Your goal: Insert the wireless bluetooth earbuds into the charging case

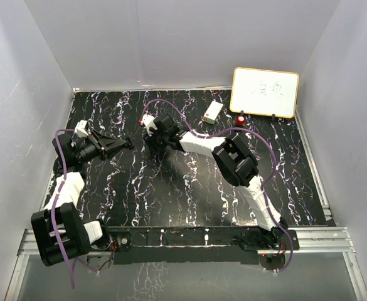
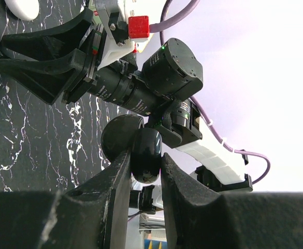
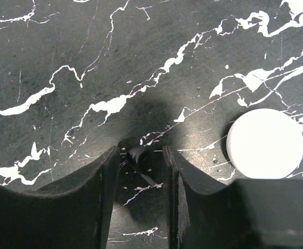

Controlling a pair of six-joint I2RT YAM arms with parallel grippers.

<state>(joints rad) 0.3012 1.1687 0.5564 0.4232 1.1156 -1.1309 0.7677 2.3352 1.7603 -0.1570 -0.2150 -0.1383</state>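
My left gripper (image 2: pixel 146 171) is shut on a black round charging case (image 2: pixel 147 155) and holds it on edge above the table; a dark round part (image 2: pixel 119 137), perhaps its lid, shows behind it. In the top view this gripper (image 1: pixel 127 143) points right, toward my right gripper (image 1: pixel 152 144). My right gripper (image 3: pixel 142 171) points down at the table with its jaws a little apart on either side of a tiny black earbud (image 3: pixel 140 160), which lies on the marble with gaps on both sides. A white round puck (image 3: pixel 265 143) lies to its right. The other earbuds are not in view.
A white rectangular box (image 1: pixel 212 111) and a small red object (image 1: pixel 241 119) lie at the back, in front of a framed whiteboard (image 1: pixel 265 92). White walls enclose the black marble table (image 1: pixel 189 200). The white puck also shows in the left wrist view (image 2: pixel 22 6).
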